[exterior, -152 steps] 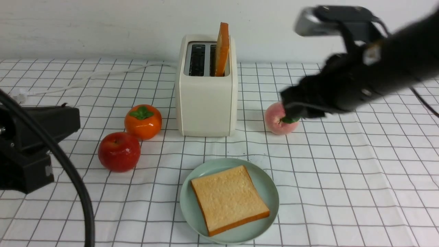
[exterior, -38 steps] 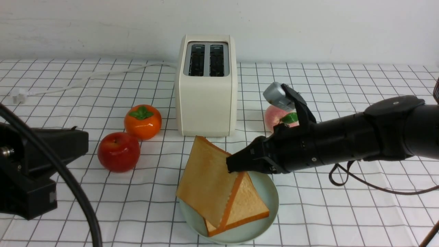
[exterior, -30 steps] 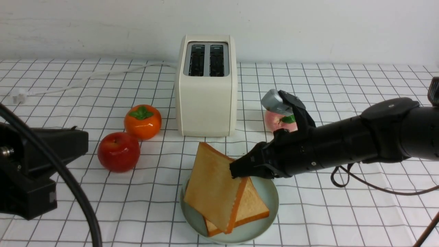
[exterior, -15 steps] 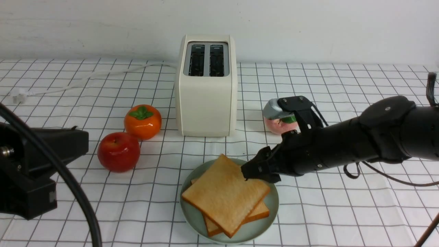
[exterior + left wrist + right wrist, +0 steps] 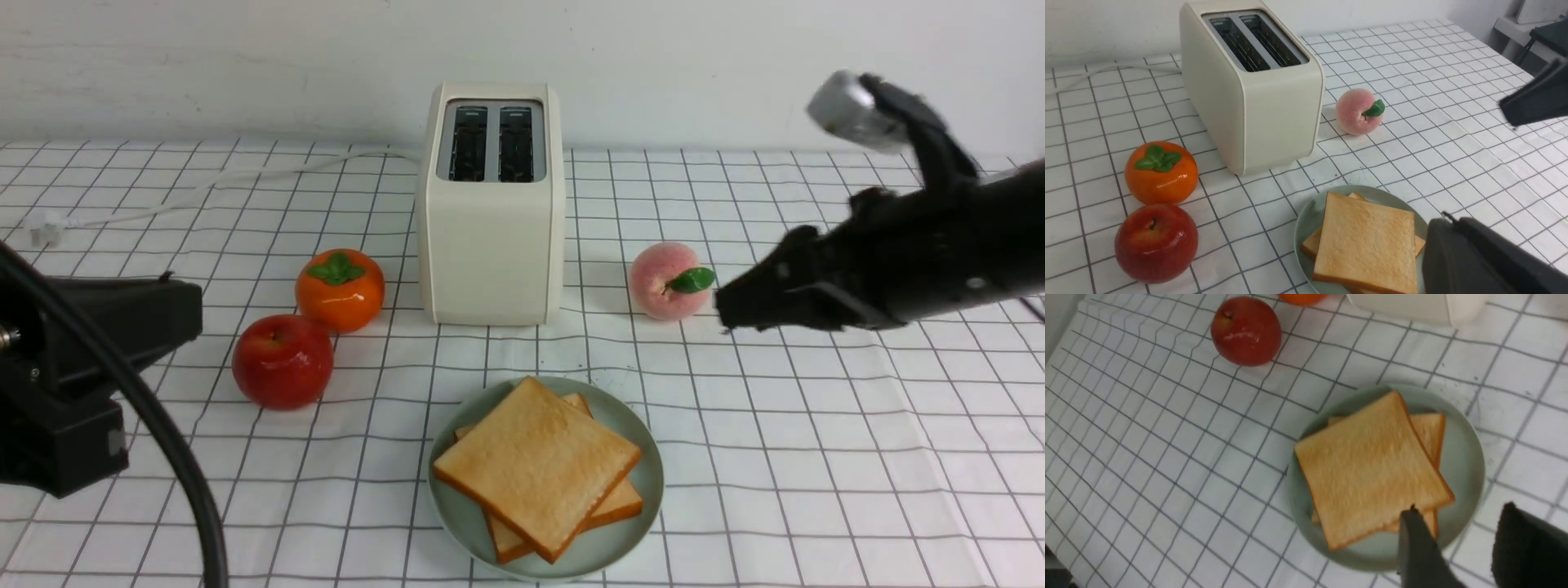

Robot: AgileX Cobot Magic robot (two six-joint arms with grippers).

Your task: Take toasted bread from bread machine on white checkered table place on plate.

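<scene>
While both slots of the bread machine (image 5: 491, 237) stand empty, the toasted bread (image 5: 535, 461) lies on the plate (image 5: 633, 420), 2 slices stacked flat. The top slice is turned a little against the lower one (image 5: 618, 505), so that all 4 corners of the lower slice show from under it. Both slices keep inside the raised rim.

The plate sits on the white checkered table (image 5: 816, 457). Straight behind the plate stands the bread machine, upright, apart from it. Its white cord (image 5: 204, 192) trails away behind the plate and off to the left. Behind the plate and to the right lies a pink peach (image 5: 668, 280) with a green leaf. Left of the plate sits a red apple (image 5: 283, 361), and just behind the apple an orange fruit (image 5: 340, 290) with a green leaf cap; the 2 are close together.

The right gripper (image 5: 722, 306) hangs in the air to the right of the plate and higher, well clear of the bread, its tip near the peach in the front view. From its wrist camera the 2 fingers (image 5: 1417, 547) stand apart with nothing between them.

The left gripper (image 5: 147, 327) rests far to the left of the plate, beyond the apple. Its jaws stand shut.
</scene>
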